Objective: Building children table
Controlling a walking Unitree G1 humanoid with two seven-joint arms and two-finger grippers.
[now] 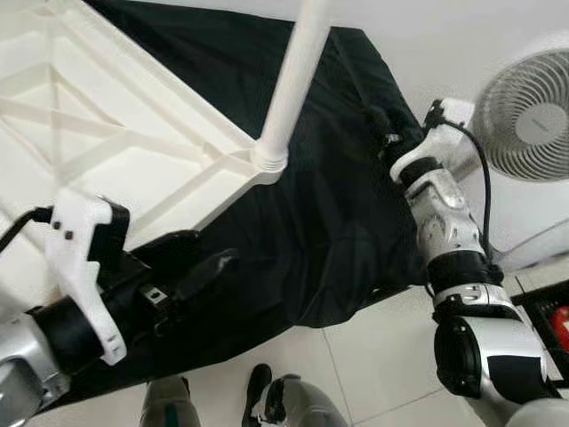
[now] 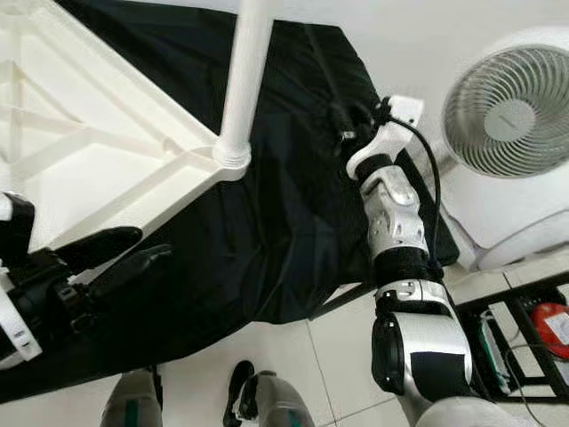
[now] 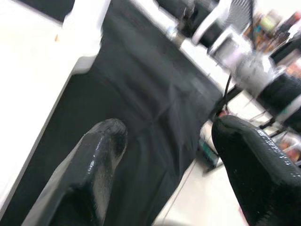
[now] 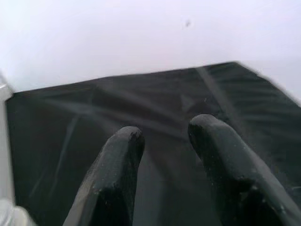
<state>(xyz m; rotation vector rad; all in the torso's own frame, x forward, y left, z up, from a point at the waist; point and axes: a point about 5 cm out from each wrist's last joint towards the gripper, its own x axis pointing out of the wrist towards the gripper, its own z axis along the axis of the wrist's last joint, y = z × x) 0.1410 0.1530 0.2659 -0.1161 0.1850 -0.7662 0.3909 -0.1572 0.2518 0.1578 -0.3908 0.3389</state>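
Observation:
A white plastic child's table top [image 1: 107,133] lies underside up on a black cloth [image 1: 338,222]. One white round leg [image 1: 289,80] stands upright in the socket [image 1: 269,160] at its near corner. My left gripper [image 1: 209,251] hovers open at the lower left, just off the top's near edge and over the cloth, with nothing between its fingers [image 3: 103,141]. My right gripper [image 2: 345,120] reaches over the cloth to the right of the leg, open and empty; its fingertips [image 4: 129,141] point across the cloth toward the white wall.
A white fan [image 1: 529,116] stands close by my right arm. A low black rack with a red object [image 1: 558,325] sits on the tiled floor at the right. My feet [image 1: 267,400] stand by the cloth's hanging front edge.

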